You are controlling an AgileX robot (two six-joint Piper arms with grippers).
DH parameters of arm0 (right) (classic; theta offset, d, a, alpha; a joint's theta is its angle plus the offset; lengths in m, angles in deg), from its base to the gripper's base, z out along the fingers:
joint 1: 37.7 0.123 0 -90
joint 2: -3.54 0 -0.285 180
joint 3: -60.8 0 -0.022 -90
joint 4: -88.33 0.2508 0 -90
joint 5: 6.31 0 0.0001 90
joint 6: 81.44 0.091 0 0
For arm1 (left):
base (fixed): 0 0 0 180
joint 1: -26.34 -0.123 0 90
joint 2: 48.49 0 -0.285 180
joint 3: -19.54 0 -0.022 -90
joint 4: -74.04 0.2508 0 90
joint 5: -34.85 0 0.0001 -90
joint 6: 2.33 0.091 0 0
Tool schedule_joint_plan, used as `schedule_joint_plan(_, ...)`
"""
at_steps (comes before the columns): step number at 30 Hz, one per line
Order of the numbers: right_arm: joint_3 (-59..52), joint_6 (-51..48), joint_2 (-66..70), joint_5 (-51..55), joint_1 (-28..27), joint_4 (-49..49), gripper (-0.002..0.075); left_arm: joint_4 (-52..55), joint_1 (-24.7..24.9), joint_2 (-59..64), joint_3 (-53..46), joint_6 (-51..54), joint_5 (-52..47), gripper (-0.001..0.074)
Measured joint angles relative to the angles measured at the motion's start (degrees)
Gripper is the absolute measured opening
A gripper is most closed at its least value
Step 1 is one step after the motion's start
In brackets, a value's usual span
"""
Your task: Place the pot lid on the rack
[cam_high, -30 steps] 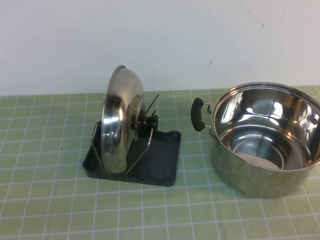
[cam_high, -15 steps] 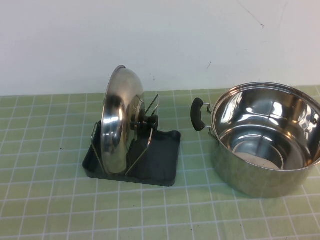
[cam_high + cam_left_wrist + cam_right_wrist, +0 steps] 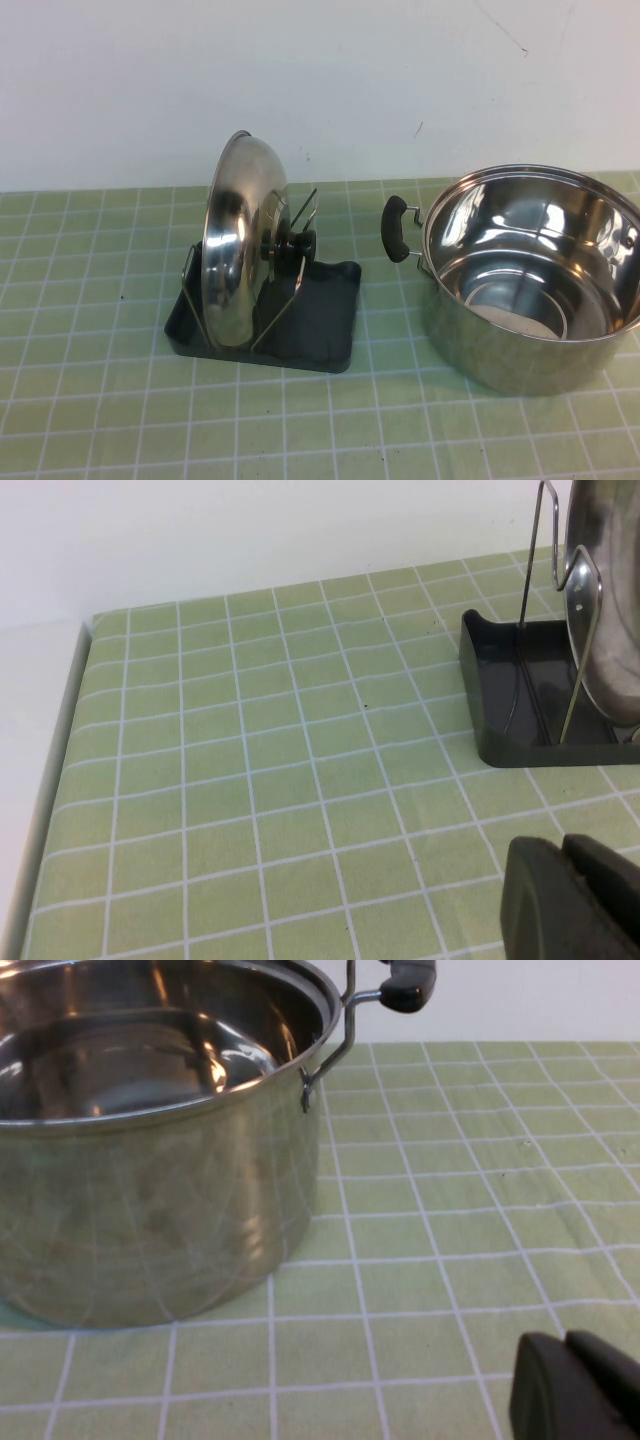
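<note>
Shiny domed steel pot lid standing edgewise in dark grey wire-pronged rack. Your left gripper sitting nearer rack, clenched, empty; right gripper beside pot, clenched too.

pot lid shiny steel | rack dark grey | tablecloth green, white grid

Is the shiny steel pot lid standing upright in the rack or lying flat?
Upright: the shiny domed steel pot lid stands on edge between wire prongs of the dark grey rack.

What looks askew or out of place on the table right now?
Nothing stands out. The pot lid stands on edge between the rack prongs; the pot sits upright, empty. Left gripper and right gripper hang low, clear.
</note>
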Motion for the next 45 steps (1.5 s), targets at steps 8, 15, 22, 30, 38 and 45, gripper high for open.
schedule_joint_plan(8, 0.00, 0.00, 0.00, 0.00, 0.00, -0.12, -0.0001, 0.00, 0.00, 0.00, 0.00, 0.00, 0.00, -0.0002)
schedule_joint_plan(15, 0.00, 0.00, 0.00, 0.00, 0.00, -0.12, -0.0001, -2.53, -1.56, -1.23, -1.57, 2.33, 2.21, -0.0002)
schedule_joint_plan(22, 0.00, 0.00, 0.00, 0.00, 0.00, -0.12, -0.0001, -16.70, -12.40, -5.69, -10.35, 20.29, 16.40, -0.0002)
schedule_joint_plan(30, 0.00, 0.00, 0.00, 0.00, 0.00, -0.15, -0.0001, -22.07, -19.39, -6.57, -19.35, 22.68, 22.94, -0.0002)
schedule_joint_plan(38, 0.00, 0.00, 0.00, 0.00, 0.00, -0.25, -0.0001, -25.10, -19.39, -6.68, -23.65, 22.23, 23.81, -0.0002)
schedule_joint_plan(45, 0.00, 0.00, 0.00, 0.03, 0.00, -0.25, -0.0001, -26.25, -19.39, -6.68, -23.65, 21.09, 23.59, -0.0002)
